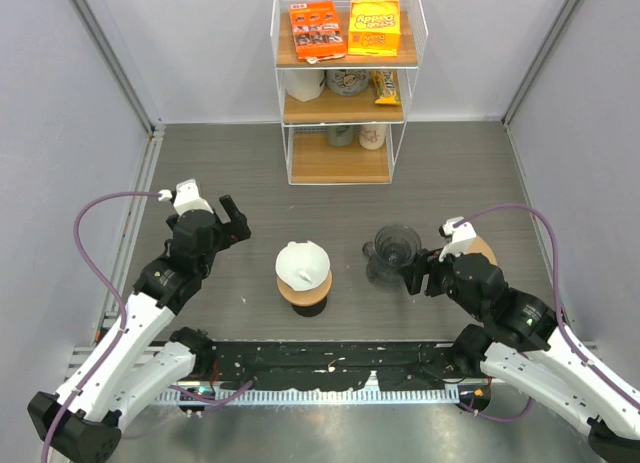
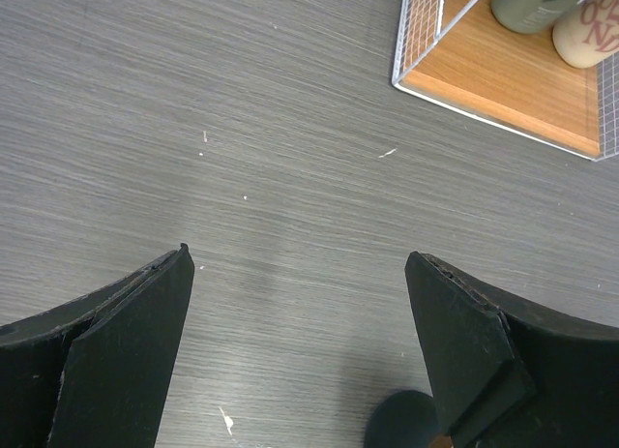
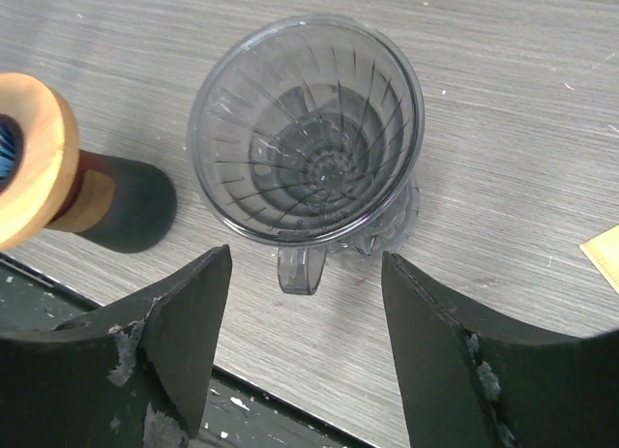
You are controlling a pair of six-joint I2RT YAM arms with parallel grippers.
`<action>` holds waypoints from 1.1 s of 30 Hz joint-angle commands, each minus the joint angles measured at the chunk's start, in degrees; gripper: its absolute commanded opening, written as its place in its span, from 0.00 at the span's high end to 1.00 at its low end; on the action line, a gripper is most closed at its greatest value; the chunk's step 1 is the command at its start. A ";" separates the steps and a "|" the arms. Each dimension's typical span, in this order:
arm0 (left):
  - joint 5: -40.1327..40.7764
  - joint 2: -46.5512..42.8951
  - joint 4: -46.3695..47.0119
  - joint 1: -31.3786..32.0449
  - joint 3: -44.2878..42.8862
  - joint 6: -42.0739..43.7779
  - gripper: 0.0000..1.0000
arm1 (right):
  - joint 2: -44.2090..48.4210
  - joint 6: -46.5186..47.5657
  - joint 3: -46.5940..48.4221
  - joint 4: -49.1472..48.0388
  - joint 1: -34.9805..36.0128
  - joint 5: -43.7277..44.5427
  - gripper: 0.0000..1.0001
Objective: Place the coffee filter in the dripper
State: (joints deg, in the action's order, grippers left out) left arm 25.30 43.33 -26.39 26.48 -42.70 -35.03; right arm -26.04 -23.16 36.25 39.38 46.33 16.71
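**Top external view.** At centre, white coffee filter (image 1: 303, 261) seated on a round wooden stand (image 1: 304, 294), outside the dripper (image 1: 392, 251). Clear dripper upright on the grey table (image 1: 300, 198), at 3 o'clock of the filter, near but apart. Wide-spread left gripper (image 1: 232, 221) at 10 o'clock of the filter, holding nothing, well apart from it. Parted right gripper (image 1: 415, 278) at 4 o'clock of the dripper, just beside it. White wire rack (image 1: 340, 163) at 12 o'clock, with an orange box (image 1: 318, 31) and a yellow box (image 1: 374, 25) side by side on its top shelf.

**Left wrist view.** Same left gripper (image 2: 300, 293), fingers (image 2: 126, 342) far apart above bare table, nothing between them. Corner of the wire rack (image 2: 503, 80) at 1 o'clock, carrying a cream cup (image 2: 590, 27) and a green cup (image 2: 530, 3).

**Right wrist view.** Dripper (image 3: 309, 148) seen from above, ribbed inner wall bare, at 12 o'clock of the right gripper (image 3: 308, 303). Handle (image 3: 298, 271) pointing to 6 o'clock, lying in the gap between the separated fingers (image 3: 184, 313), touching neither. Wooden-topped tool (image 3: 44, 172) standing upright at 9 o'clock of the dripper, close by. Yellow scrap (image 3: 604, 256) at the 3 o'clock edge.
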 commanded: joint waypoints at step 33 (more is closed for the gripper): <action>0.80 -1.49 3.37 -0.55 1.39 0.40 0.00 | -32.39 -0.92 21.76 2.46 -44.71 -9.23 0.05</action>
State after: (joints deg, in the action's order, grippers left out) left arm 25.71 42.72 -26.26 26.17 -41.41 -35.07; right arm -52.51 -26.30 57.04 43.70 10.72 14.15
